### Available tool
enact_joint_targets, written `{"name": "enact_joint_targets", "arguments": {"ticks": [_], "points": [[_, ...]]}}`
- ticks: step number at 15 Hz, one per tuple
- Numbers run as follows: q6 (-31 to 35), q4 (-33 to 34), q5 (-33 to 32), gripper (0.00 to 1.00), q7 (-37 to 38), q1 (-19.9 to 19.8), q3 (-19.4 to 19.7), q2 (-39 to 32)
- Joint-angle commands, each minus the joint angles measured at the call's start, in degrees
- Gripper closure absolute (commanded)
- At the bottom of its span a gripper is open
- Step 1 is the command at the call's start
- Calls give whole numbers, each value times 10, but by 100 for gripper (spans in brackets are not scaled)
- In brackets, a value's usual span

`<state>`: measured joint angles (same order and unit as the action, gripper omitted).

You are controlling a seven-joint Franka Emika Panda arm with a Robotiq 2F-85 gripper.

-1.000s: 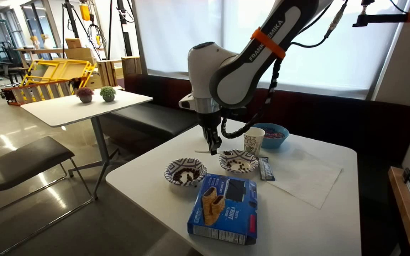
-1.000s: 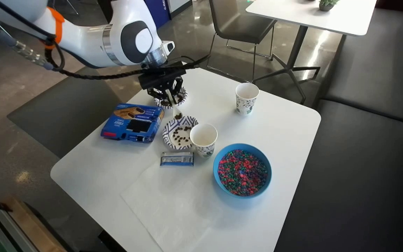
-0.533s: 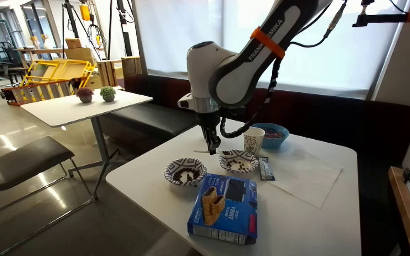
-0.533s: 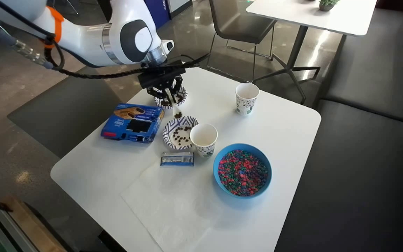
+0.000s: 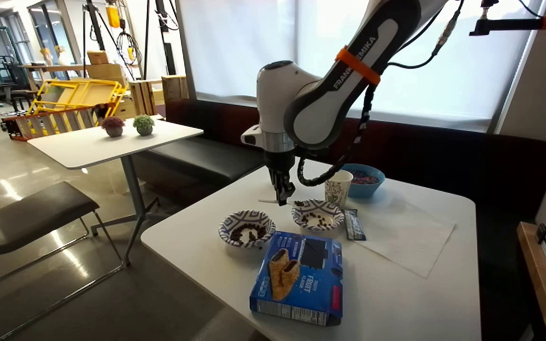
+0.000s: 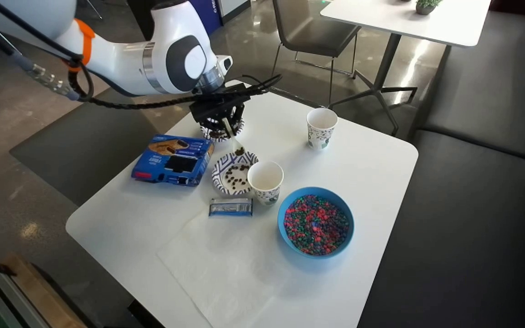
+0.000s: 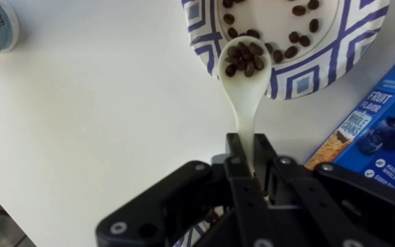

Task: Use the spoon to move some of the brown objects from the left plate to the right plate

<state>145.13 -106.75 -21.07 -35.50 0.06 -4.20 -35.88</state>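
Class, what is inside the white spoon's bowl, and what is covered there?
A small heap of coffee beans lies in the white spoon. The heap hides the surface beneath it; whether more beans lie underneath cannot be seen.

You have shifted the white-and-black jointed robot arm [image 6: 130,66] right and slightly down in both exterior views. In an exterior view, the black two-finger gripper [image 6: 229,129] has gone with it, and the white long-handled spoon [image 6: 236,144] with its small dark brown beans [image 6: 239,151] overlaps the round blue-and-white paper plate [image 6: 217,173] farther right.
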Motion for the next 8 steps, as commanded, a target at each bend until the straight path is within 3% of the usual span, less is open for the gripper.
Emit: {"name": "enact_joint_targets", "arguments": {"ticks": [1,8], "points": [[63,-21,-11,97,-15,-11,4,-8],[190,-86,-56,97,11,0,42,9]]}}
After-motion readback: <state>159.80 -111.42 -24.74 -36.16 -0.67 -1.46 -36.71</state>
